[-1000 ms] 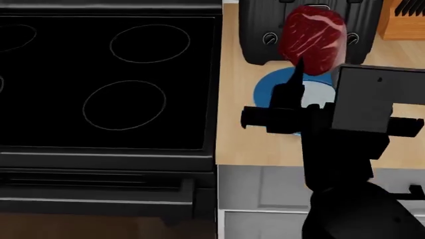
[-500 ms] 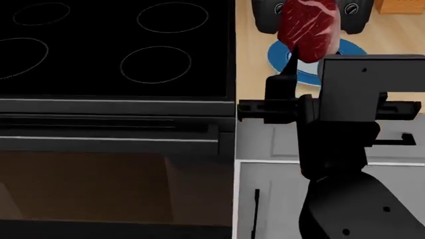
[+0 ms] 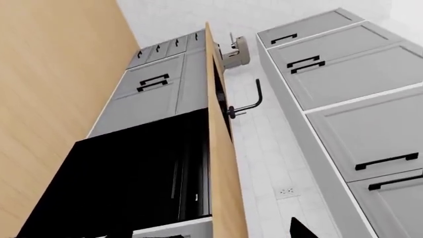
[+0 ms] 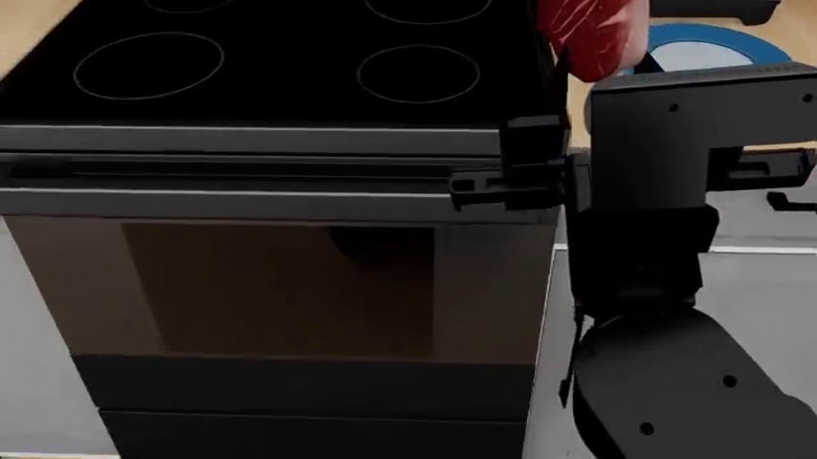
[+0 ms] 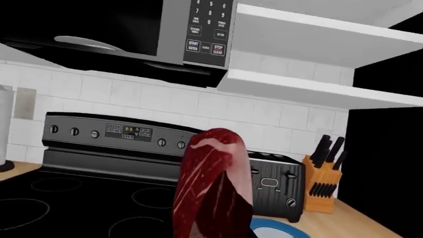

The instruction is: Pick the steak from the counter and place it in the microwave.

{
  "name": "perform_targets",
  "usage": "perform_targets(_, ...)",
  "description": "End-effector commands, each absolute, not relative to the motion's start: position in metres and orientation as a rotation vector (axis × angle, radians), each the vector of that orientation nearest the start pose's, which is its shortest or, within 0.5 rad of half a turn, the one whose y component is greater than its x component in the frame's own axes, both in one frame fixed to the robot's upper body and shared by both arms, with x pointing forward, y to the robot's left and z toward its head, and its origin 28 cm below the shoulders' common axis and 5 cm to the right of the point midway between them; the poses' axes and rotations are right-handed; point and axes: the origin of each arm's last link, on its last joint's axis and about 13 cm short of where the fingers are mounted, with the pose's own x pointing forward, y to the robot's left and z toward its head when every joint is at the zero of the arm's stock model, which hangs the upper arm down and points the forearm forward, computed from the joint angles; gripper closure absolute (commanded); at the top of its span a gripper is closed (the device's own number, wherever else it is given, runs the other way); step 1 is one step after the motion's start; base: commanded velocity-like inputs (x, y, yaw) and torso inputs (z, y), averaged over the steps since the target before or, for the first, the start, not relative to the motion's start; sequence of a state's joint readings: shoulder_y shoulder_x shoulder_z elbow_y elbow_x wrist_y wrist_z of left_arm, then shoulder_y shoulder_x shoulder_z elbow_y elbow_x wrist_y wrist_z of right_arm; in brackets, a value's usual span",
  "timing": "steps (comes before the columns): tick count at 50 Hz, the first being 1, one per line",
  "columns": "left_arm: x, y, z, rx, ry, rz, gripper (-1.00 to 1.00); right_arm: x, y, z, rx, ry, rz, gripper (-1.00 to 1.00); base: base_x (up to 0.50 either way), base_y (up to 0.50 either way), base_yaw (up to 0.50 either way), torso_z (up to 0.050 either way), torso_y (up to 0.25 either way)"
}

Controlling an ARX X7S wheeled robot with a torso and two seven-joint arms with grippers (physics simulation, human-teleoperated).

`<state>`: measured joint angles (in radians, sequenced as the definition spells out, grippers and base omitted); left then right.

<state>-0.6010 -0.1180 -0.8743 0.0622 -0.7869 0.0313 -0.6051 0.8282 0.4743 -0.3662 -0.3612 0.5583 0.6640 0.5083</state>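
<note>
My right gripper is shut on the steak, a dark-red marbled slab held upright above the right edge of the black stovetop. In the right wrist view the steak fills the lower middle and hides the fingers. The microwave hangs up and to the left of it, its dark inside and glass turntable showing. The tan counter lies to the right. The left wrist view shows only a dark fingertip of my left gripper against the cabinets.
A blue plate lies on the counter behind my right arm. A black toaster and a knife block stand at the back. The stove's control panel rises behind the burners. The oven door faces me below.
The head view has drawn back and down, so the oven front now fills it. The steak, still gripped, has moved left from above the blue plate to the stovetop's right edge.
</note>
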Motion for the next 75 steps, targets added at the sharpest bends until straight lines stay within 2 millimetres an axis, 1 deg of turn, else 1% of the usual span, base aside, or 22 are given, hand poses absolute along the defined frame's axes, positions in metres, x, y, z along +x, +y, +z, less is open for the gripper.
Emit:
perform_targets(1,0.25,0.387,0.177,-1.114,-0.761,1.112,-1.0,0.297,-0.115,0.244,-0.185,-0.369,-0.05,1.0,-0.24,0.5,0.0,0.0,0.0)
perform_targets(15,0.254,0.387,0.178,-1.061,-0.739,1.121,-1.0,0.3,-0.112,0.252,-0.19,-0.381,-0.033,1.0,-0.2,0.5,0.0,0.0,0.0)
perform_targets(22,0.254,0.386,0.181,-1.047,-0.73,1.118,-1.0,0.303,-0.112,0.253,-0.201,-0.379,-0.031,1.0,0.0,0.25,0.0,0.0,0.0)
perform_targets(32,0.256,0.386,0.181,-1.032,-0.724,1.119,-1.0,0.307,-0.111,0.258,-0.211,-0.393,-0.025,1.0,0.0,0.5,0.0,0.0,0.0)
perform_targets(45,0.255,0.385,0.182,-1.023,-0.72,1.116,-1.0,0.312,-0.11,0.274,-0.225,-0.416,-0.011,1.0,0.0,0.47,0.0,0.0,0.0)
perform_targets(46,0.255,0.385,0.182,-1.02,-0.72,1.119,-1.0,0.313,-0.11,0.278,-0.188,-0.403,0.026,1.0,0.0,0.0,0.0,0.0,0.0)
perform_targets(49,0.256,0.384,0.183,-1.012,-0.715,1.118,-1.0,0.316,-0.11,0.29,-0.227,-0.416,0.022,1.0,0.0,0.0,0.0,0.0,0.0)
perform_targets(52,0.257,0.384,0.184,-1.002,-0.708,1.12,-1.0,0.318,-0.109,0.311,-0.252,-0.438,0.036,1.0,0.0,0.0,0.0,0.0,0.0)
perform_targets(54,0.257,0.384,0.184,-0.999,-0.706,1.118,-1.0,0.319,-0.109,0.32,-0.253,-0.44,0.037,1.0,0.0,0.0,0.0,0.0,0.0)
perform_targets(55,0.257,0.384,0.184,-0.998,-0.704,1.119,-1.0,0.32,-0.109,0.331,-0.258,-0.446,0.04,1.0,0.0,0.0,0.0,0.0,0.0)
perform_targets(56,0.257,0.384,0.184,-0.998,-0.702,1.119,-1.0,0.321,-0.109,0.334,-0.256,-0.448,0.04,1.0,0.0,0.0,0.0,0.0,0.0)
perform_targets(57,0.257,0.384,0.184,-0.996,-0.702,1.118,-1.0,0.322,-0.11,0.342,-0.236,-0.445,0.046,1.0,0.0,0.0,0.0,0.0,0.0)
perform_targets(59,0.257,0.384,0.184,-0.991,-0.7,1.118,-1.0,0.322,-0.11,0.352,-0.23,-0.442,0.05,1.0,0.0,0.0,0.0,0.0,0.0)
perform_targets(61,0.258,0.384,0.184,-0.989,-0.696,1.116,-1.0,0.319,-0.11,0.368,-0.209,-0.444,0.058,1.0,0.0,0.0,0.0,0.0,0.0)
perform_targets(63,0.258,0.383,0.185,-0.988,-0.695,1.116,-1.0,0.318,-0.109,0.375,-0.206,-0.442,0.066,1.0,0.0,0.0,0.0,0.0,0.0)
perform_targets(64,0.258,0.383,0.184,-0.984,-0.693,1.116,-1.0,0.314,-0.109,0.383,-0.179,-0.445,0.077,1.0,0.0,0.0,0.0,0.0,0.0)
perform_targets(65,0.259,0.383,0.184,-0.983,-0.692,1.117,-1.0,0.313,-0.11,0.388,-0.18,-0.446,0.078,1.0,0.0,0.0,0.0,0.0,0.0)
perform_targets(67,0.26,0.384,0.184,-0.979,-0.688,1.112,-1.0,0.308,-0.108,0.404,-0.174,-0.454,0.088,1.0,0.0,0.0,0.0,0.0,0.0)
perform_targets(72,0.261,0.384,0.184,-0.97,-0.686,1.116,-1.0,0.305,-0.107,0.427,-0.162,-0.454,0.111,1.0,0.0,0.0,0.0,0.0,0.0)
perform_targets(73,0.261,0.384,0.184,-0.97,-0.686,1.116,-1.0,0.305,-0.107,0.427,-0.162,-0.454,0.111,1.0,0.0,0.0,0.0,0.0,0.0)
perform_targets(75,0.261,0.383,0.184,-0.961,-0.685,1.119,-1.0,0.307,-0.109,0.444,-0.142,-0.458,0.132,1.0,0.0,0.0,0.0,0.0,0.0)
